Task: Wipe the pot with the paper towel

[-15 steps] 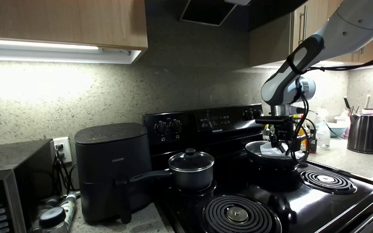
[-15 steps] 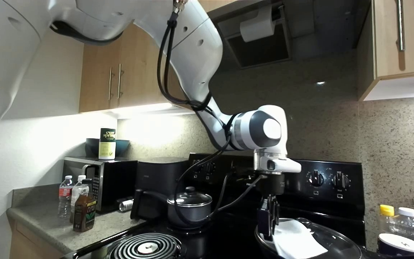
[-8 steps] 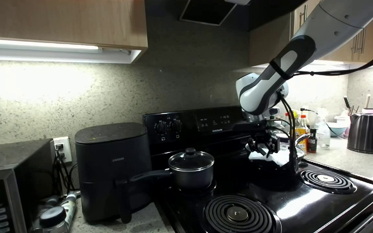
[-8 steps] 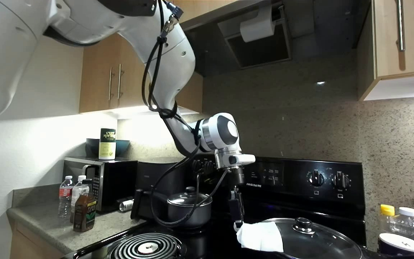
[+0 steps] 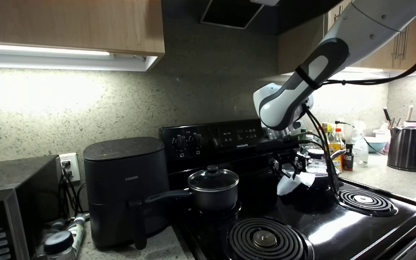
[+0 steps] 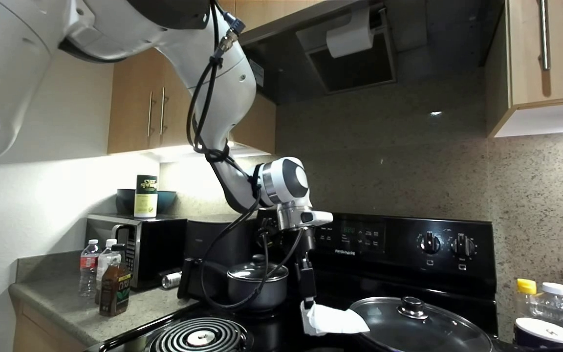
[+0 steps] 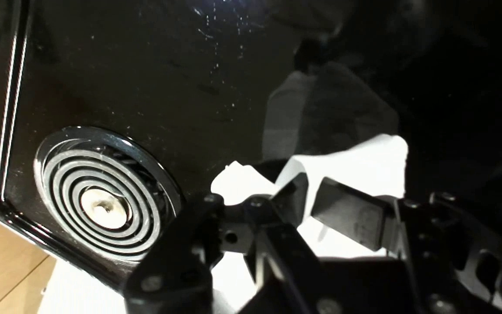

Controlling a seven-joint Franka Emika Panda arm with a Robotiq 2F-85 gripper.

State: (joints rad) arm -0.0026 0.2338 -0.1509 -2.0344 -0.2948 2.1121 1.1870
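The gripper point(image 7: 312, 194) pinches the towel point(image 6: 337, 320) over the stove point(image 5: 349, 229), near the lidded pan point(image 6: 438, 327); free room separates it from the pot point(image 5: 213, 196) and the front edge point(image 5: 392, 235). FRIGIDAIRE marks the stove, COSORI the fryer point(image 5: 123, 195), "ever spring" the canister point(image 6: 145, 203).

In an exterior view I get the paper towel point(image 6: 337, 320) as creased, matt paper low right of centre, and the pot lid point(image 6: 438, 327) at lower right as glossy glass. My wrist view is mostly shiny, specked stovetop point(image 7: 146, 78), the lower-left burner point(image 7: 105, 208) duller metal. In an exterior view the upper-left cabinet point(image 5: 67, 25) looks like grained wood, the far-right kettle point(image 5: 406, 150) like brushed metal.
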